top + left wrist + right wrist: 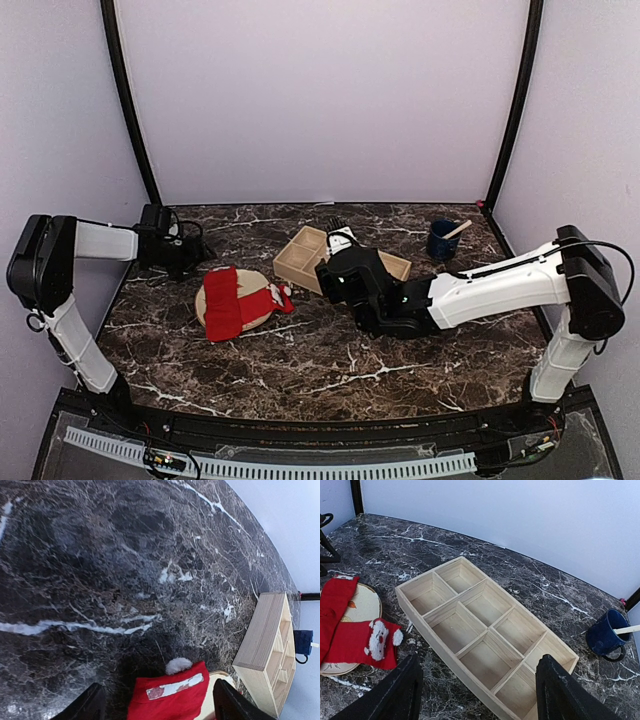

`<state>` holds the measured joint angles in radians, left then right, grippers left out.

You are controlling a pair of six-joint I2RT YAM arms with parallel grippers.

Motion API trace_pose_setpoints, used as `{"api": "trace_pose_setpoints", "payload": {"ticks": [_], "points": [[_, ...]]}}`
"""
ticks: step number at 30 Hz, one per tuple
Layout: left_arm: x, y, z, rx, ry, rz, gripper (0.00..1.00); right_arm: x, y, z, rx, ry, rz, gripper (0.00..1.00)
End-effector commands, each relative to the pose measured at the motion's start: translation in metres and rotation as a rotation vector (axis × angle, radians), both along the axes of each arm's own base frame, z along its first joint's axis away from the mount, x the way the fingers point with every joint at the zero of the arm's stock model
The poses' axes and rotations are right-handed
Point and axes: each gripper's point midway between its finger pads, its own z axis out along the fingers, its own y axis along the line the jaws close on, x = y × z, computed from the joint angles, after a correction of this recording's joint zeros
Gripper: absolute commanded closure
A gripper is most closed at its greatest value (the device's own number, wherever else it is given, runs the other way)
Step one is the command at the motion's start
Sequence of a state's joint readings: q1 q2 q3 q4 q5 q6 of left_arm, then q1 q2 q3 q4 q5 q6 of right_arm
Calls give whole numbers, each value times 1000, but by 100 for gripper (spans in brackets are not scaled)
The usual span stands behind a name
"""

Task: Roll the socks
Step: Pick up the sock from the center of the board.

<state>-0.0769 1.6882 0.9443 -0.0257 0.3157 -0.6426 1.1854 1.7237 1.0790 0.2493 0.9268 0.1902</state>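
"On the counter (330, 375), where are the socks to be found?"

"Both are laid on the round beige plate (362, 607), left of the counter's middle. The plain red sock (332, 612) is spread flat across the plate's left part. The sock with white markings (360, 642) is laid just beside it on the right, and part of it is draped over the rim onto the counter."

"How is the left tool held?"

"The left tool (156, 695) is seen with its fingers (87, 705) spread wide, and nothing is gripped. It is held near the plate's far left side. In the left wrist view a red sock end with a white strip and a white pompom is framed between the fingers. Which sock it belongs to cannot be told, nor whether it is touched."

"And the right tool?"

"The right tool (477, 677) is likewise opened wide and nothing is held in it. It is poised above the wooden divided tray (450, 657), which is set just right of the plate. A blue mug (602, 637) with a pale stick (627, 629) in it is placed well apart, toward the far right corner."
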Motion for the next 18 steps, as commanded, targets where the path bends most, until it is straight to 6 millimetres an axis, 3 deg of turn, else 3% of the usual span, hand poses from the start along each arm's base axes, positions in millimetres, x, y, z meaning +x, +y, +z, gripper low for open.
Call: {"api": "trace_pose_setpoints", "payload": {"ticks": [1,11,18], "points": [[1,-20,-8,-103,26,-64,26,-5,12,6,30,3,13,27],[4,-17,-23,-135,49,-70,29,-6,14,4,20,8,18,27],[4,-19,-33,-186,62,-90,46,-6,16,-1,7,18,16,26]]}}
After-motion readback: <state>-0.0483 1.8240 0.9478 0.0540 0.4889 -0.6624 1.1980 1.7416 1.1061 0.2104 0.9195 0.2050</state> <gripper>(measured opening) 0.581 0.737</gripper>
